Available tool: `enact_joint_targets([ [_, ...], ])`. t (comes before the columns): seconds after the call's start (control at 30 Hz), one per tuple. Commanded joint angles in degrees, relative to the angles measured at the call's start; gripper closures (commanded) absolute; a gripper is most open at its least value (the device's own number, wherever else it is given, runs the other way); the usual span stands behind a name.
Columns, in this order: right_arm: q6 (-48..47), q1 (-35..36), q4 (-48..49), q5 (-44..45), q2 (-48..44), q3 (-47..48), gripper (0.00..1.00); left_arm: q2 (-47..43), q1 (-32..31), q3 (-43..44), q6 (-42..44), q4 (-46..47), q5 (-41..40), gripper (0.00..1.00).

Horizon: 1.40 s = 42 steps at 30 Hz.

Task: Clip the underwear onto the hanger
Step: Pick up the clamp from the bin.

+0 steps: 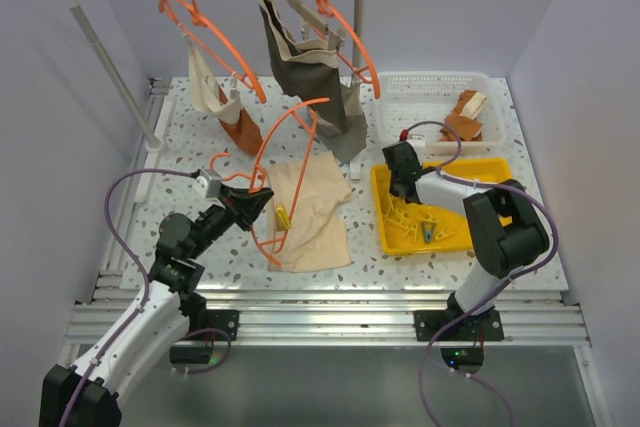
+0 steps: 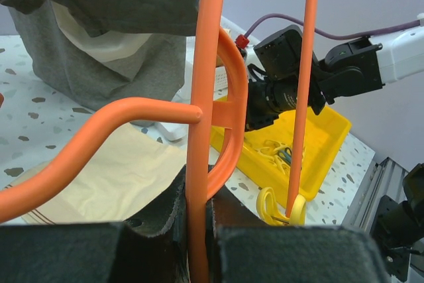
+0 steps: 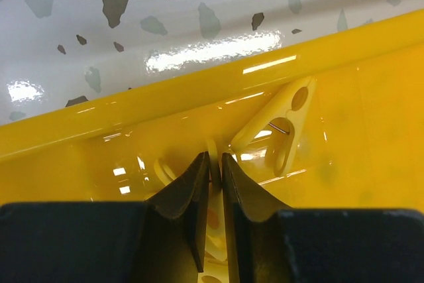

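Left jaws grip the hanger (image 1: 283, 117), axis 7-to-1 o'clock, over the underwear (image 1: 315, 212) on the bench. Right jaws, at 3 o'clock, pinch a clip (image 3: 215, 246) in the tray (image 1: 492, 169).

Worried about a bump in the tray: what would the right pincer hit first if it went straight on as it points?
The right pincer would first meet the pale yellow clip sitting between its tips, then likely the yellow tray floor just beneath; depth there is unclear.
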Motion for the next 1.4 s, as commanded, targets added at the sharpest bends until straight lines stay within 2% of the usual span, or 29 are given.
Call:
enact_joint_targets([
  [0.0, 2.2, -0.3, -2.7, 2.2, 0.0, 1.2, 0.83, -1.3, -0.2, 0.0, 0.1, 2.1, 0.2, 1.0],
  [0.33, 4.4, -0.5, -6.7, 5.3, 1.7, 3.4, 0.82, -0.9, -0.2, 0.1, 0.1, 2.0, 0.8, 1.0],
  [0.47, 3.3, -0.5, -3.6, 4.6, -0.8, 1.9, 0.8, -0.9, -0.2, 0.2, 0.1, 1.9, 0.5, 1.0],
  [0.5, 2.5, -0.5, -2.8, 3.8, -1.6, 1.1, 0.77, -0.7, -0.2, 0.1, 0.1, 2.0, 0.5, 1.0],
  [0.53, 1.7, -0.5, -1.7, 3.0, -2.2, 0.9, 0.67, -0.6, -0.2, 0.2, 0.1, 2.3, 0.8, 1.0],
  [0.6, 0.3, -0.5, -1.7, 2.5, -4.0, 0.9, 0.56, 0.3, -0.2, 0.4, 0.1, 2.6, 1.6, 1.0],
  [0.63, -0.2, -0.5, -1.8, 2.5, -4.3, 1.0, 0.45, 0.7, -0.2, 0.4, 0.1, 2.9, 1.9, 1.0],
  [0.77, -3.0, -0.4, 0.1, 0.8, -6.4, 0.0, 0.36, 0.8, -0.2, 0.4, -0.1, 3.1, 2.0, 1.0],
  [1.0, -6.6, -0.4, 1.8, -6.9, -5.1, 0.4, 0.35, 0.9, -0.2, 0.4, 0.0, 3.0, 1.7, 1.0],
  [1.37, -6.7, -0.7, -1.8, -9.8, -2.2, 2.2, 0.31, 0.8, -0.2, 0.3, 0.0, 3.0, 1.6, 1.0],
])
